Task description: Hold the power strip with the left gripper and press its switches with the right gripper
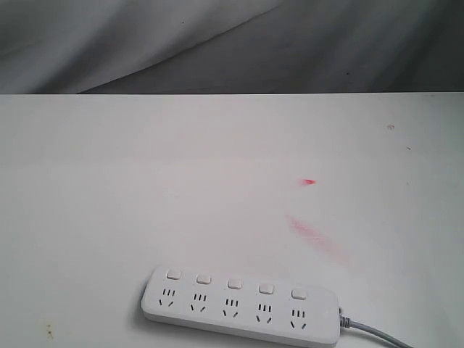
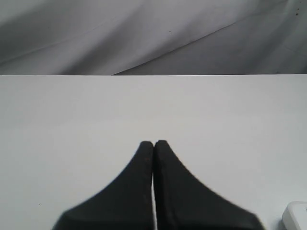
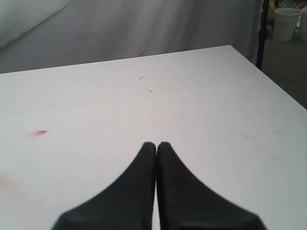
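A white bucket [image 3: 286, 21] is standing beyond a corner of the bench [image 3: 192, 96], contents too small to tell, while the smooth, round-cornered white power strip [image 1: 243, 304] is lying flat along the near edge, and I am holding my left gripper [image 2: 153, 143] and right gripper [image 3: 156, 144] pinched together, empty.

White table [image 1: 109, 181] carries the power strip [image 1: 243, 308], near red smears [image 1: 315, 235].

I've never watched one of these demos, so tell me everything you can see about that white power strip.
The power strip is a long, flat white bar, plastic-looking, with rounded corners. Five five-hole outlets run along it, with five small white switches above them. A grey cord leaves one end. It lies flat on the white table, untouched.
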